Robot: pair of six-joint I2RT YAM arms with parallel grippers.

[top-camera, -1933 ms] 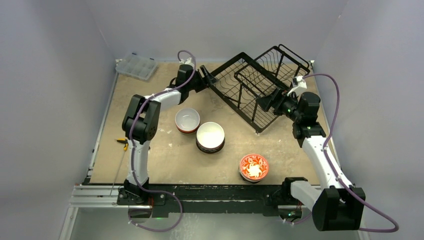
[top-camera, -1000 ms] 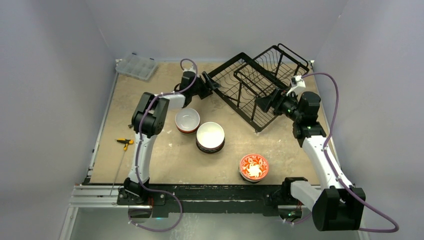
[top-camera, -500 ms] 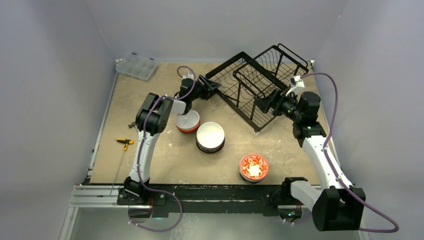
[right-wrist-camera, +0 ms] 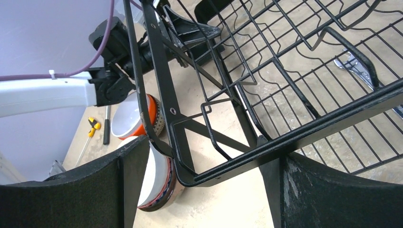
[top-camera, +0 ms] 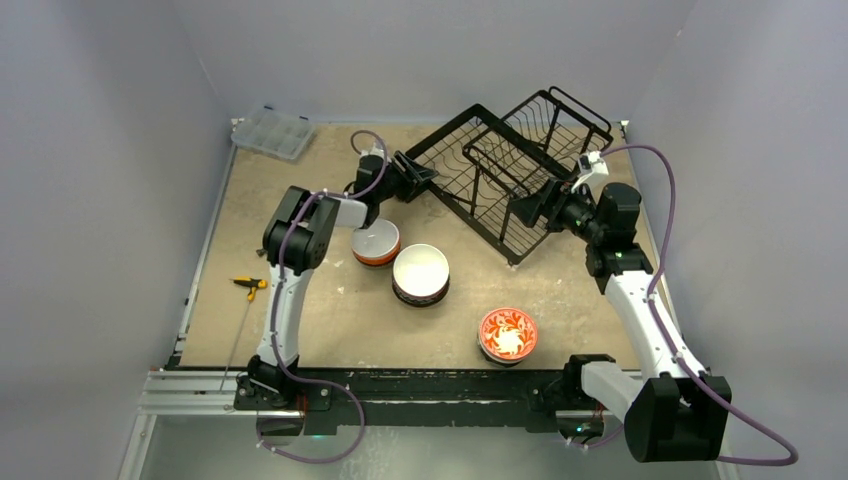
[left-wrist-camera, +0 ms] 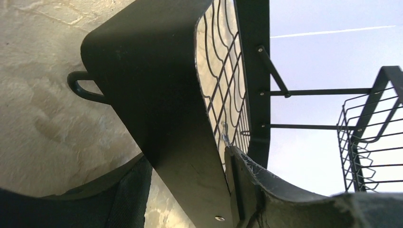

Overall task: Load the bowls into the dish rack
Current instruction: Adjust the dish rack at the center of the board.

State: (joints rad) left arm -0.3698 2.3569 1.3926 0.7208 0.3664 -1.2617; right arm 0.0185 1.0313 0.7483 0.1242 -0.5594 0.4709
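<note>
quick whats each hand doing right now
left hand: closed on the dish rack corner
right hand: wide around the dish rack frame, grip cannot be told

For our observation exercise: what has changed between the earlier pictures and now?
The left gripper moved down and closed on the left corner of the dish rack, and the rack shifted slightly left. The right gripper, the bowls and the clear box stayed put.

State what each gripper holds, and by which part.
The left gripper clamps the dish rack by its flat frame corner. The right gripper has its fingers either side of the rack's edge rail; whether they grip it cannot be told.
</note>
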